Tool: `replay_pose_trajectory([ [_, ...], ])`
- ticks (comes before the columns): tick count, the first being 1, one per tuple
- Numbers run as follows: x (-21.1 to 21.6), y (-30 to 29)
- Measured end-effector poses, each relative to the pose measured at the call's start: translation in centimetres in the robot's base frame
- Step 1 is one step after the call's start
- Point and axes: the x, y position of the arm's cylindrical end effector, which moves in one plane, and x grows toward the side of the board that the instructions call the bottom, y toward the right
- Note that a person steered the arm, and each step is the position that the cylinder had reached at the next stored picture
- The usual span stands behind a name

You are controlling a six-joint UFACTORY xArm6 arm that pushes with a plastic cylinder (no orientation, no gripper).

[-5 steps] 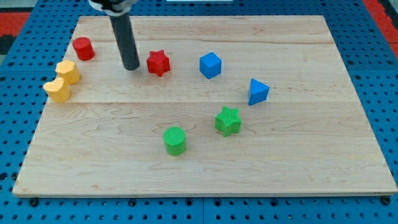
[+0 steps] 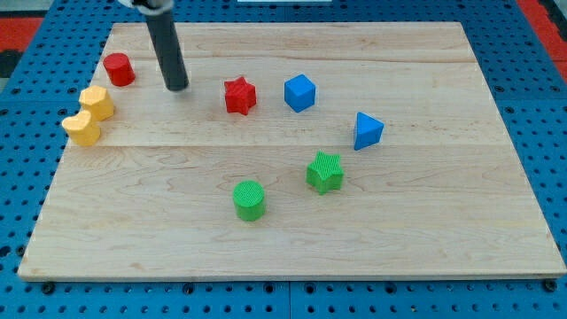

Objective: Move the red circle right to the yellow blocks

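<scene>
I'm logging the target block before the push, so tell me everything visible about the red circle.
The red circle is a short, solid-looking red cylinder, matte like plastic, standing upright on its flat end near the wooden board's top-left corner. Nothing touches it. The two yellow blocks lie just below it toward the view's bottom-left, apart from it. My tip rests to its right, with a clear gap between them.

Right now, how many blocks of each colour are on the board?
Red: 2, circle and star
Yellow: 2, upper and lower
Blue: 2, cube and the one at the view's right
Green: 2, cylinder and star
Total: 8
</scene>
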Motion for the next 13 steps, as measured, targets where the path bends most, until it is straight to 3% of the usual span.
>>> replay_pose_trajectory([
  [1, -6.7, -5.4],
  [2, -6.3, -9.5],
  [3, -3.3, -9.9],
  [10, -3.3, -9.5],
  [13, 3.9, -4.6],
])
